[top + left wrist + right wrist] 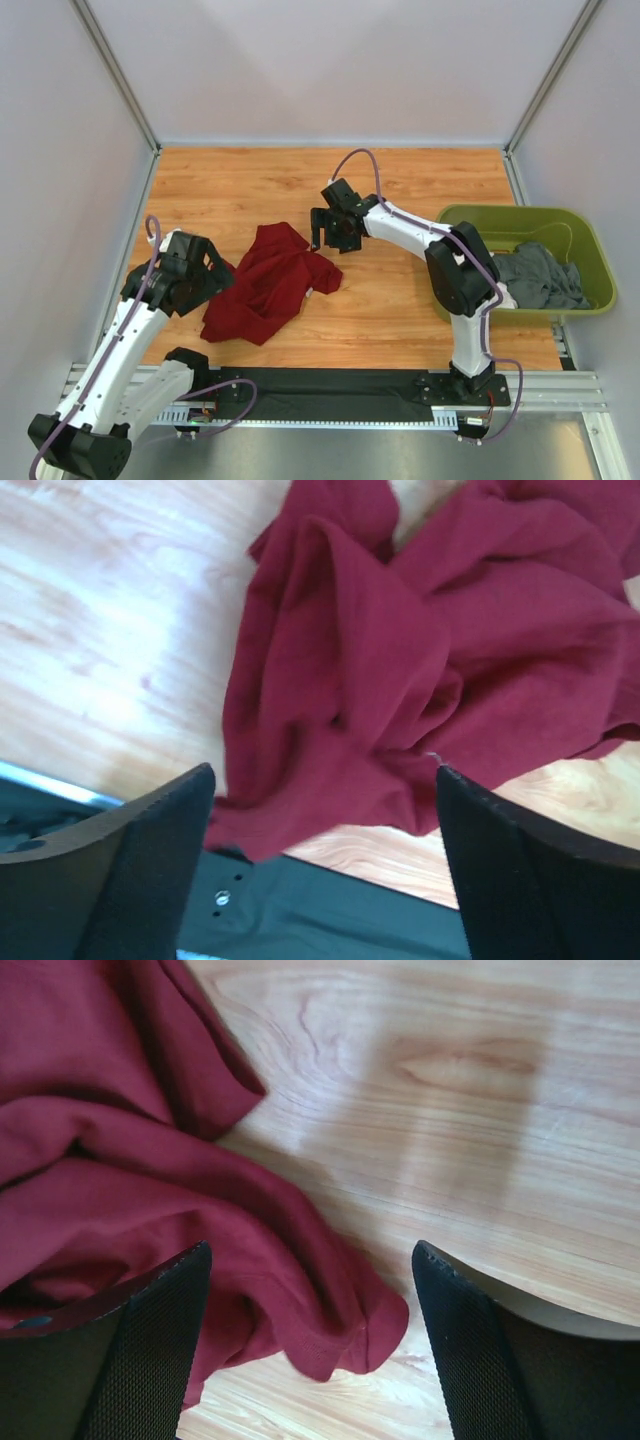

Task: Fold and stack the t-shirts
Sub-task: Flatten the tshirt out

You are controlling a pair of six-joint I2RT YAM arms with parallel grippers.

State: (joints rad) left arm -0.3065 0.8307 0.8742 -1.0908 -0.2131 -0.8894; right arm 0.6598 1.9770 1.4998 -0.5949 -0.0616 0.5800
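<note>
Since the red shirt (265,285) is lying bunched up, the left gripper (322,771) and right gripper (310,1248) are hovering at its opposite edges, fingers wide, probably to spread it.

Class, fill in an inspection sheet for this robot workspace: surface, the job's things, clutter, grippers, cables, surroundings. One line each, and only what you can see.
Surface: wooden table, bare wood with a dark strip along the near edge.
Job's things: dark red t-shirt crumpled and unfolded, left of centre on the table; dark grey t-shirt bundled inside the olive-green tub.
Clutter: only the tub, at the table's right edge.
Grippers: left gripper open, over the red shirt's near-left part; right gripper open, over its far-right edge; neither holds anything.
Cables: purple cables loop along both arms, clear of the cloth.
Surroundings: pale walls with metal frame posts.
</note>
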